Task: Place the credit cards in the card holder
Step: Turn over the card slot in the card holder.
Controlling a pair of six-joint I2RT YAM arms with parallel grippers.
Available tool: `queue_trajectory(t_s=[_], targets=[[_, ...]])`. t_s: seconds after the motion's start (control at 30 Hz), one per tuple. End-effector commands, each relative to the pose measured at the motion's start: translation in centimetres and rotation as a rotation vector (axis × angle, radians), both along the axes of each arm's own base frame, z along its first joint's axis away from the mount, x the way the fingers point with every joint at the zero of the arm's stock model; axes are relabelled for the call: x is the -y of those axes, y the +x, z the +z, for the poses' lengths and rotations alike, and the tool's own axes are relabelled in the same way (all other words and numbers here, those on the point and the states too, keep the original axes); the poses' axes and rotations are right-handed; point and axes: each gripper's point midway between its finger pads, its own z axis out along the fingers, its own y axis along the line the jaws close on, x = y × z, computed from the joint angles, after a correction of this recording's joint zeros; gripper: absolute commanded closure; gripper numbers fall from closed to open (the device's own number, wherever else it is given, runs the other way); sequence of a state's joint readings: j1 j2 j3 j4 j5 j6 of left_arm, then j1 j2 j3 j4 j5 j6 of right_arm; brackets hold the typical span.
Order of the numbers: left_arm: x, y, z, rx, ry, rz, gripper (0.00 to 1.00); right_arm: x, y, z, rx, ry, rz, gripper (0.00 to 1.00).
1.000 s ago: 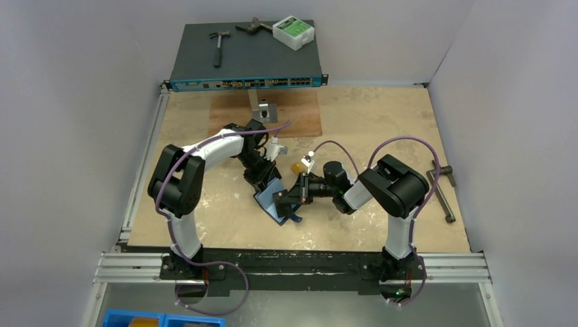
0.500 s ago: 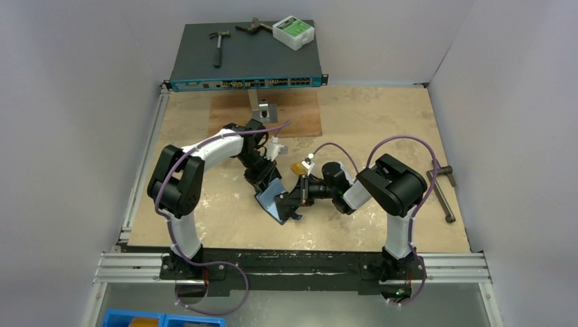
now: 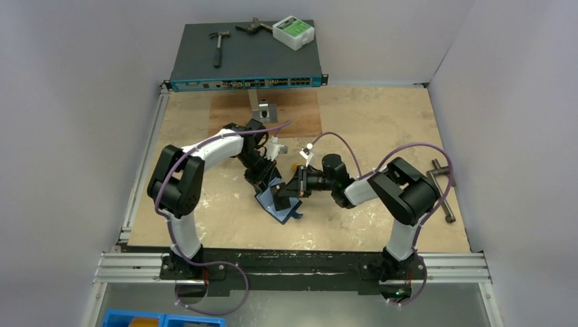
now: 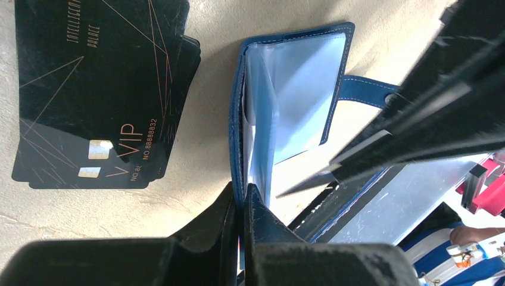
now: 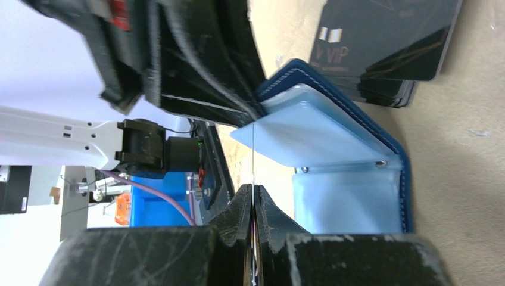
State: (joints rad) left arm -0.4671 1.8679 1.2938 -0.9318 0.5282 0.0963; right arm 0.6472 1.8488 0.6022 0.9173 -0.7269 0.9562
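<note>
Edgewise, card (image 5: 253, 159) in right pincer (image 5: 254, 198) is barely visible.

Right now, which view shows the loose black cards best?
Left wrist: the black cards lie fanned beside the card holder, print and chips readable. Right wrist crops them at its top edge. In the top view they cannot be made out.

On my right wrist camera the card (image 5: 253, 161) pinched in the right gripper (image 5: 254, 199) shows edge-on only, so I cannot tell its colour. The black cards (image 4: 95, 89) overlap and run off the left wrist view's top edge, so I cannot count them. The left gripper (image 4: 240, 205) hides the near end of the card holder (image 4: 292, 83).
</note>
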Motion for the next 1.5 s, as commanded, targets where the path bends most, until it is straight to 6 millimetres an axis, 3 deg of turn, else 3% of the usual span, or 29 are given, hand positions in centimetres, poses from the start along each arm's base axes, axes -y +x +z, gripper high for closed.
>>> queue_trajectory(t_s=[0.0,0.33,0.6,0.9,1.13,1.47], targets=[[0.4,0.1,0.5,0.016,-0.018,0.005,1.0,-0.2,0.0,2.0,0.059,0.018,0.023,1.0],[0.2,0.2,0.9,0.032,-0.015,0.012,1.0,0.9,-0.9,1.4,0.048,-0.051,0.022,1.0],[0.5,0.8,3.1,0.067,-0.016,0.022,1.0,-0.1,0.5,2.7,0.074,-0.042,0.025,1.0],[0.2,0.1,2.0,0.051,0.024,0.033,1.0,-1.5,2.8,4.2,0.094,-0.041,-0.006,1.0],[0.2,0.5,2.3,0.076,0.024,0.032,1.0,-0.9,2.8,2.0,0.039,-0.131,-0.014,1.0],[0.1,0.7,2.6,0.103,0.022,0.027,1.0,1.1,1.2,-0.9,-0.003,-0.238,-0.021,1.0]])
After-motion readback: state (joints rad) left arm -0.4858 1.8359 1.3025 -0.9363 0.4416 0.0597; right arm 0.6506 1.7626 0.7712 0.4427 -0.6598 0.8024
